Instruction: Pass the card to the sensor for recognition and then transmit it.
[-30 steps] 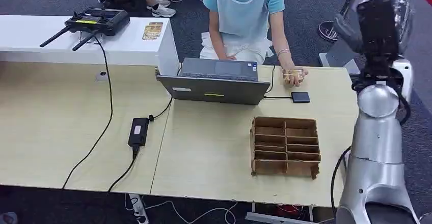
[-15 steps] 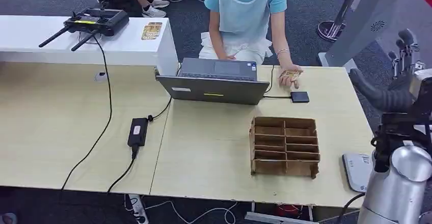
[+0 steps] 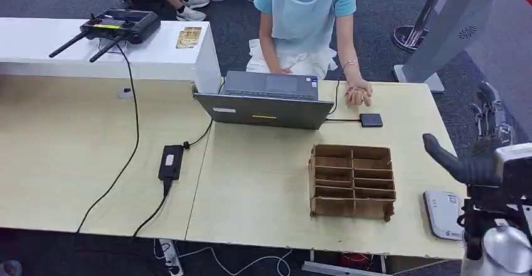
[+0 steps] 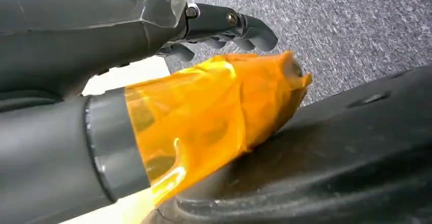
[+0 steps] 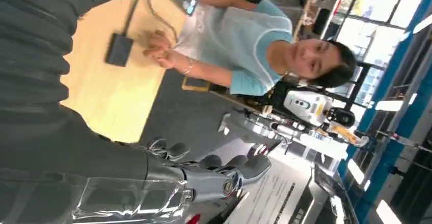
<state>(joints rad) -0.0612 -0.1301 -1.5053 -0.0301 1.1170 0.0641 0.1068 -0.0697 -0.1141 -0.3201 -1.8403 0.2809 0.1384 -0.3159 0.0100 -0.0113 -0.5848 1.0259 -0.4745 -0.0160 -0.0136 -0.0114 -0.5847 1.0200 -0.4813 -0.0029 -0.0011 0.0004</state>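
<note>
Head view: right hand hovers off the card

Right hand (image 3: pixel 480 147), fingers spread and empty, hangs beyond the beige wooden table's (image 3: pixel 263 188) right edge. The tan card lies in the person's hand (image 3: pixel 359 92), well apart, forward-left.

Right wrist view: fingers (image 5: pixel 224 170) apart, holding nothing.

Left wrist view: left hand (image 4: pixel 219 28) curled, hanging.

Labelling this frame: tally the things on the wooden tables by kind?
Laptop: 1
Power brick: 1
Small black pad: 1
Cardboard divider box: 1
White card reader: 1
Total: 5
</note>
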